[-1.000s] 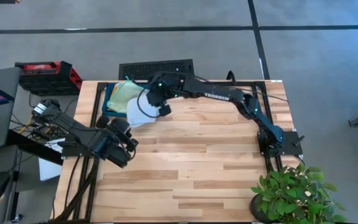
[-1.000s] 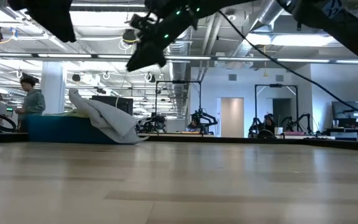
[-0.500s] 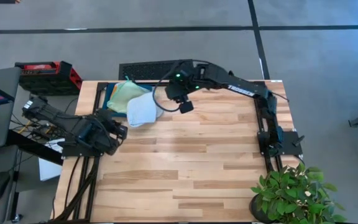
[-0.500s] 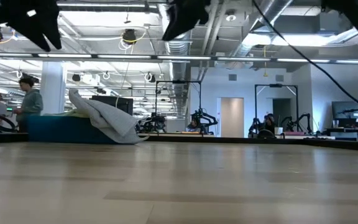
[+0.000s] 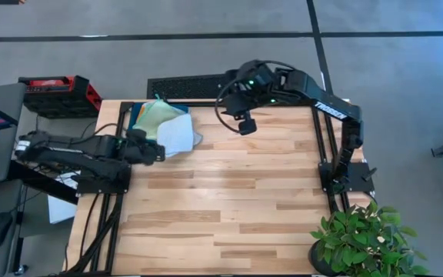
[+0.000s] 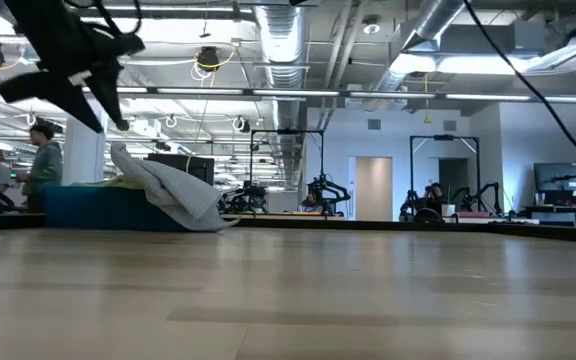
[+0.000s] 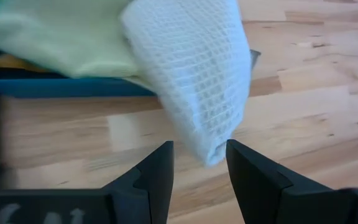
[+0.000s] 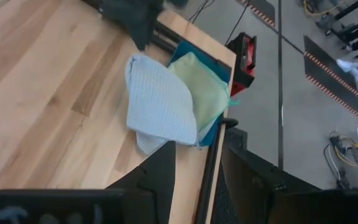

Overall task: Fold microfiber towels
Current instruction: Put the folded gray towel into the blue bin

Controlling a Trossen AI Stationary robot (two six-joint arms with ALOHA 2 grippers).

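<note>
Table (image 5: 237, 208): light wood planks, matte, mostly bare. Teal tray (image 5: 134, 115) at the far left corner, rigid, rectangular.

Pale grey towel (image 5: 177, 137): waffle-weave, soft, draped over the tray's edge and spilling onto the wood, its long axis running from the tray out toward the table's middle. Light green towel (image 5: 156, 117) lies bunched behind it in the tray.

Left gripper (image 5: 154, 151): nearer arm, just beside the grey towel's hanging corner, which lies directly ahead of its spread fingers (image 7: 157, 168); nothing pinched.

Right gripper (image 5: 245, 125): raised, well apart toward the table's far middle, fingers parted, empty.
</note>
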